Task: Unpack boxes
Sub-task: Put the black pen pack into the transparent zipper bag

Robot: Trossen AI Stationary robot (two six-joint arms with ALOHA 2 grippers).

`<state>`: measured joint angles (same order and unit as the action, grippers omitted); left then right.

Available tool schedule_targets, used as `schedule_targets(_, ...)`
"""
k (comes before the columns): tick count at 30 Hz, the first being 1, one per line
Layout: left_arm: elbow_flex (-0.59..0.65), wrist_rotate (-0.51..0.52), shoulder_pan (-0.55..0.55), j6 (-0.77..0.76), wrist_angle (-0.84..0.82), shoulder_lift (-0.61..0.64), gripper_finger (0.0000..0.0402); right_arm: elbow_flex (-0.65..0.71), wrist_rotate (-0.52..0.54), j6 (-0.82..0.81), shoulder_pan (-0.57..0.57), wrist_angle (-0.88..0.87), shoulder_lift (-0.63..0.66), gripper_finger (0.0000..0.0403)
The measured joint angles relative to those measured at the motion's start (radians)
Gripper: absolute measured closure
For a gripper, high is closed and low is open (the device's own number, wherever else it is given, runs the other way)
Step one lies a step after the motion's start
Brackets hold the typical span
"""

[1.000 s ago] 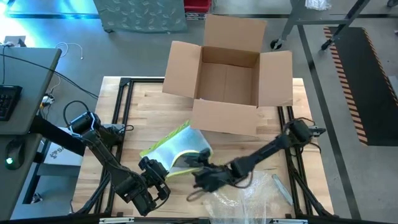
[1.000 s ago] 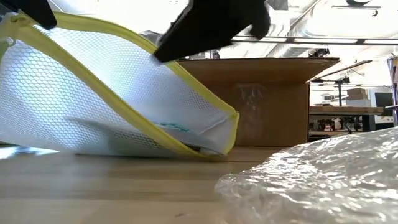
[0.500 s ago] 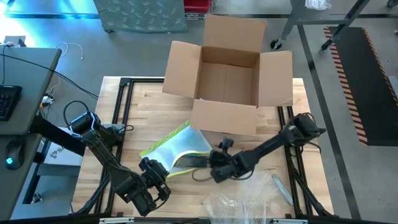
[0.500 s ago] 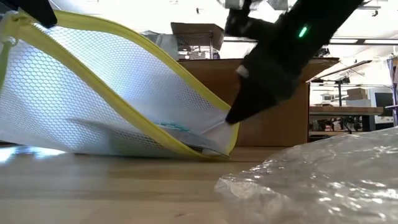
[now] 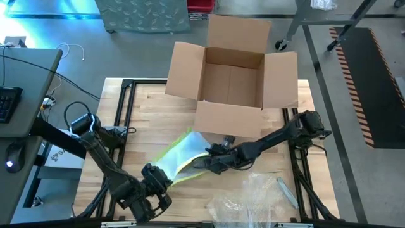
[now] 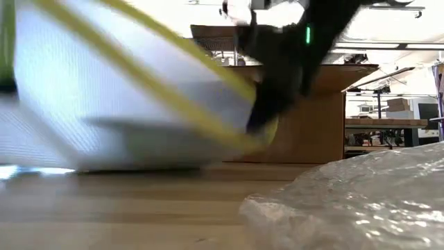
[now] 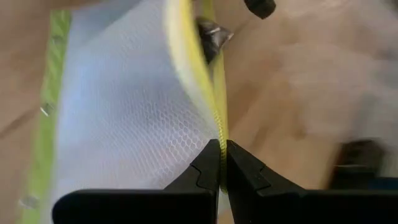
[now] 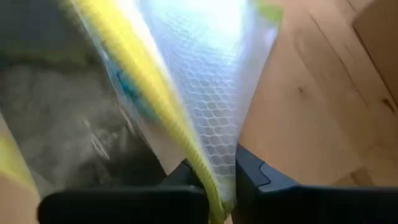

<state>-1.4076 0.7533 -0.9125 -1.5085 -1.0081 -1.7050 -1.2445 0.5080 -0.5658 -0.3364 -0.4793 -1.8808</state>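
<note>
We see our left gripper (image 7: 221,163) pressed together on the yellow zipper edge of a mesh pouch (image 5: 179,152), well above the tabletop (image 5: 152,111) near its front edge. In the left wrist view the yellow band runs straight between the two dark fingers (image 7: 202,177), and the white honeycomb mesh spreads away beyond them.

Our right gripper (image 8: 217,186) pinches the opposite end of the same pouch; in its wrist view the yellow edge and the mesh pass between its closed fingers (image 8: 252,174). In the high view the right gripper (image 5: 212,158) sits just past the pouch from the left gripper (image 5: 155,183), so the pouch spans the space between the two. In the low view the pouch (image 6: 125,118) is blurred, and its lower edge lies at the wood.

The cardboard box (image 5: 231,76) stands beyond both grippers at the far edge of the tabletop, flaps spread open, its near flap just behind the right gripper. No gripper touches it. A heap of crinkly clear plastic film (image 5: 243,199) lies on the wood just beside the right gripper, toward the front edge.
</note>
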Motion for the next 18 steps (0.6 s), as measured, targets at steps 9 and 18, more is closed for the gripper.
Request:
schedule_targets(9, -0.08, 0.146, -0.063, -0.137, -0.329, 0.141, 0.0402, -0.533, -0.166, 0.016, 0.0, -0.524, 0.098, 0.0401)
schedule_targets(18, -0.027, 0.097, -0.083, -0.216, -0.358, 0.149, 0.0402, -0.588, -0.133, 0.103, -0.026, -0.516, 0.097, 0.0403)
